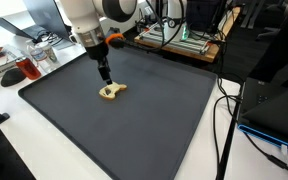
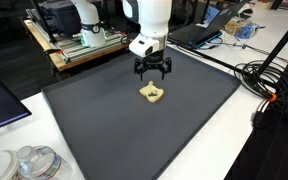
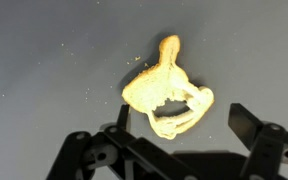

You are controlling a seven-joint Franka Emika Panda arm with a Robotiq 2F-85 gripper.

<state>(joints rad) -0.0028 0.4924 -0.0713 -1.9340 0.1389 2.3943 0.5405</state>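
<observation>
Over the middle of the dark mat [image 1: 154, 130], hovering just above the yellow pretzel-shaped piece [image 2: 153, 94] lying flat there, holding jaws spread wide, gripping nothing. Apparently finishing the approach: lining up over it, not yet touching or closing.

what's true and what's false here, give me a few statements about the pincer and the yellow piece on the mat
1. The pincer is open. True.
2. The pincer holds the yellow piece. False: it hangs just above the piece, and its jaws are not closed on it.
3. The yellow piece lies on the dark mat. True.
4. The yellow piece sits at the very edge of the mat. False: in both exterior views it lies well inside the mat.
</observation>
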